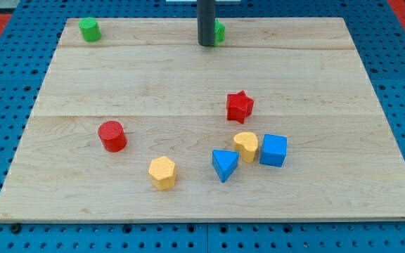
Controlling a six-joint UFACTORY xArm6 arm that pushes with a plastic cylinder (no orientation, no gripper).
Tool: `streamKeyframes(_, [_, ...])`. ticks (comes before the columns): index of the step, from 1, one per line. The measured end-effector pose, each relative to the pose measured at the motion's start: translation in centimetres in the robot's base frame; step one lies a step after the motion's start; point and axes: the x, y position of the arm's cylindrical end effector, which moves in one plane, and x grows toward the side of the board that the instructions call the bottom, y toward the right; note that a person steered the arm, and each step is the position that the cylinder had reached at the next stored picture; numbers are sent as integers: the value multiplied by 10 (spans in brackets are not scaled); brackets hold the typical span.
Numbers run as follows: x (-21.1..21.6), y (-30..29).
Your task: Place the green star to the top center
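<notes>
A green block (220, 31) sits at the view's top centre of the wooden board (83, 204). The rod hides most of it, so I cannot make out its shape. My tip (207, 44) rests on the board just left of this green block, touching or nearly touching it. A second green block (89, 29), cylinder-like, stands at the view's top left corner.
A red star (240, 106) lies right of centre. A red cylinder (112, 135) lies at the left. A yellow hexagon (162, 173), a blue triangle (224, 164), a yellow heart-like block (246, 146) and a blue cube (273, 150) cluster near the bottom.
</notes>
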Motion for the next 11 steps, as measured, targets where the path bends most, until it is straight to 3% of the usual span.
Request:
streamKeyframes(1, [14,12])
streamKeyframes(2, [11,79])
streamKeyframes(3, [-2,110])
streamKeyframes(5, [-47,11])
streamKeyframes(6, [-48,10])
streamKeyframes(8, [-38,123])
streamKeyframes(11, [-37,142])
